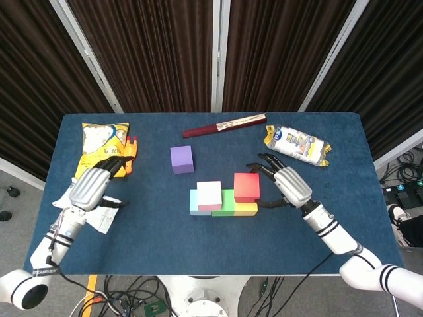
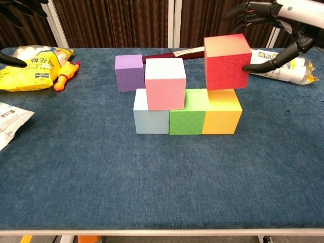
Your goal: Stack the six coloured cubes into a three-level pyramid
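At the far left the left hand (image 1: 90, 188) hung over the blue table (image 1: 132, 244) with its fingers curled loosely downward and nothing in them; whether they were properly closed I could not tell. Just under it lay a crumpled white wrapper (image 1: 99, 216), and behind it a yellow snack bag (image 1: 100, 142) with a small orange toy (image 1: 130, 155) beside it. Further along, the purple cube (image 2: 129, 72) sat by itself on the table, behind the stack and apart from it. The bottom row stood in a line, touching: light blue cube (image 2: 150, 120), green cube (image 2: 186, 120), yellow cube (image 2: 221, 118). The pink cube (image 2: 165, 83) rested on the second level, straddling the blue and green ones. To its right the red cube (image 2: 227, 61) was on or just above the yellow cube, slightly tilted, with a gap between it and the pink one. The right hand (image 1: 289, 185) held that red cube, a finger pressed to its right face and the others reaching behind it. Behind the stack a dark red folded fan (image 1: 224, 125) lay on the table, and at the far right a white and yellow packet (image 1: 297, 144).
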Action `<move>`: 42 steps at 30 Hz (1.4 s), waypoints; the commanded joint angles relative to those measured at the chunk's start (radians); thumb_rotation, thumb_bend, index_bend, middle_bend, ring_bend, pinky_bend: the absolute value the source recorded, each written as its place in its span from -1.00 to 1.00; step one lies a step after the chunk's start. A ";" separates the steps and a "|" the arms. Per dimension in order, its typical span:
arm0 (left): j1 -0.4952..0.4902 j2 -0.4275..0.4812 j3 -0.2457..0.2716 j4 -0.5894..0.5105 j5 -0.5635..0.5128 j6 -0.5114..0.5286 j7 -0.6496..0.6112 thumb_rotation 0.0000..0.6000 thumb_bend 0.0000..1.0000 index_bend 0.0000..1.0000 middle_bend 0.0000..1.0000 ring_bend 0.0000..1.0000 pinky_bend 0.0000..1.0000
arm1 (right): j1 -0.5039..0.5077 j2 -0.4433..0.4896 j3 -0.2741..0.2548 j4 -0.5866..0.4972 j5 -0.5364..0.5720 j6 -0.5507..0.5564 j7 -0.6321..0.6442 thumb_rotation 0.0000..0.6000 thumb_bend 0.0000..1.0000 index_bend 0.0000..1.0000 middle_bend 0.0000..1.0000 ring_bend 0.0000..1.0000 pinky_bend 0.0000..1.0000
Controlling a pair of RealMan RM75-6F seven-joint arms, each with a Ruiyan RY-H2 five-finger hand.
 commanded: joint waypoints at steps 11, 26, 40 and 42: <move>-0.003 0.003 -0.005 -0.001 -0.004 -0.022 -0.002 1.00 -0.95 -0.78 -0.72 -0.79 -0.55 | 0.005 -0.103 -0.035 0.119 -0.024 0.057 0.104 1.00 -0.80 -0.71 -0.39 -0.97 -1.00; -0.005 0.006 -0.010 0.000 -0.007 -0.040 -0.008 1.00 -0.95 -0.78 -0.73 -0.79 -0.55 | 0.013 -0.163 -0.057 0.205 -0.022 0.072 0.167 1.00 -0.80 -0.73 -0.40 -0.97 -1.00; -0.010 0.010 -0.014 0.002 -0.016 -0.058 -0.014 1.00 -0.95 -0.78 -0.74 -0.79 -0.55 | 0.021 -0.202 -0.069 0.260 -0.016 0.072 0.202 1.00 -0.80 -0.75 -0.40 -0.98 -1.00; -0.011 0.010 -0.015 0.002 -0.015 -0.059 -0.015 1.00 -0.95 -0.77 -0.74 -0.79 -0.55 | 0.025 -0.209 -0.068 0.271 -0.015 0.070 0.210 1.00 -0.80 -0.75 -0.40 -0.98 -1.00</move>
